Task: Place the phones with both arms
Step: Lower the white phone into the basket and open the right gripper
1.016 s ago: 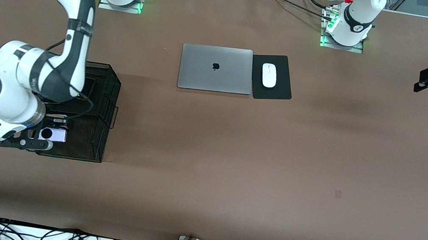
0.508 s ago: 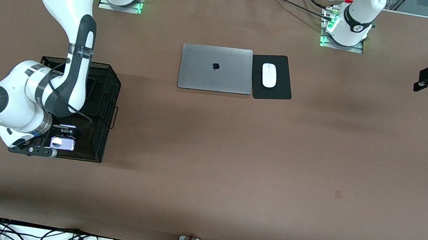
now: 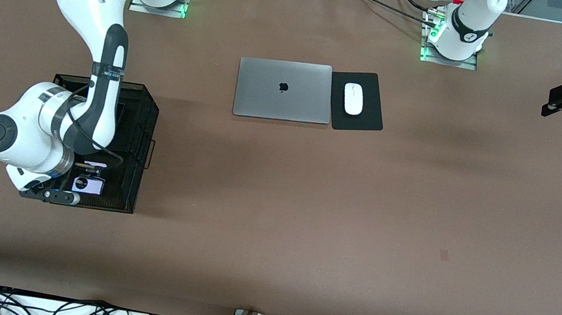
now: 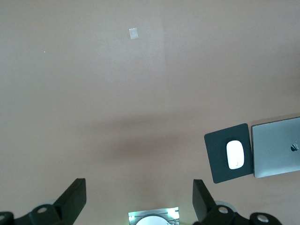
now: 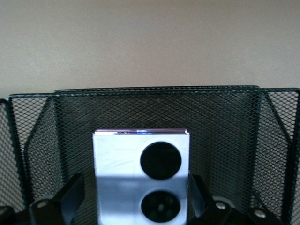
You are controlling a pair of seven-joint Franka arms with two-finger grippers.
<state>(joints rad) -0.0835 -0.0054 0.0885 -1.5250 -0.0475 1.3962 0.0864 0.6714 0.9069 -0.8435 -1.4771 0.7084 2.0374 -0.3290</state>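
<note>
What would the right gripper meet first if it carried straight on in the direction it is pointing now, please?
Most likely the lilac-white flip phone, which lies between the right gripper's open fingers inside the black mesh basket. Straight past the phone comes the basket's mesh, though depth is hard to judge.

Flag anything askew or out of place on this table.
Nothing stands out. The lilac flip phone sits square in the mesh basket between the right gripper's open jaws; laptop and mouse lie tidy.
</note>
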